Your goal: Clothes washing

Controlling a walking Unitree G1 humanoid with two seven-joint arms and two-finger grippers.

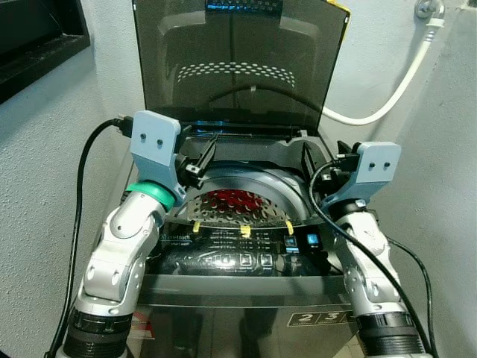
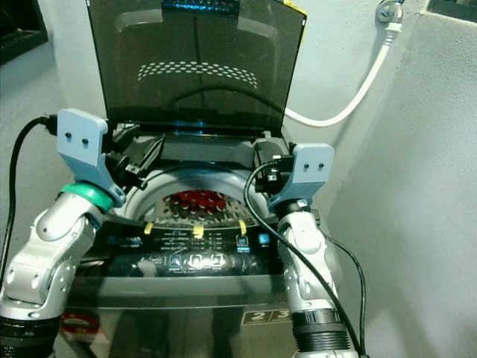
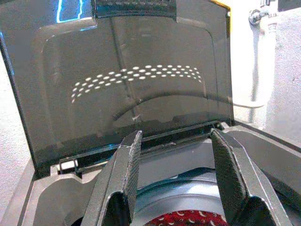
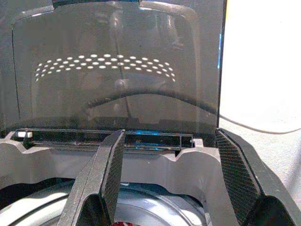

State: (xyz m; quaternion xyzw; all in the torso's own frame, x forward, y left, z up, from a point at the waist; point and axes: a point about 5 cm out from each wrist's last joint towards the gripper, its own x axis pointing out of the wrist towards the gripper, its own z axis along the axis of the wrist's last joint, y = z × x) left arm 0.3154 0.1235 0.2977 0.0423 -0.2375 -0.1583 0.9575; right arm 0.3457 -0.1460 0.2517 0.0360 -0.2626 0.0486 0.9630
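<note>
Smoky dark plastic lid (image 1: 238, 67) of the top-load washing machine (image 1: 246, 291) stands straight up against the wall, with a curved row of pale dots across it. Down in the perforated steel drum (image 1: 223, 212) there's red showing on the wall, dotted with the drum's holes (only part of it can be seen past the tub rim).

Both arms are raised over the open tub. The left end effector (image 1: 207, 158) hovers above the left side of the opening, fingers (image 3: 123, 179) spread wide apart, gripping nothing. The right end effector (image 1: 307, 165) sits over the right side, also spread open and empty; in its wrist view the two black fingers (image 4: 104, 179) frame the lid hinge and the grey back rim of the tub.

In front of the drum is the glossy black control panel (image 1: 238, 253) with lit buttons and three little yellow tabs (image 1: 243, 230) along its upper edge. A white hose (image 1: 395, 93) runs along the wall from a tap (image 1: 428, 9) at upper right down behind the machine. Black cables (image 1: 78, 216) loop off both wrists.
</note>
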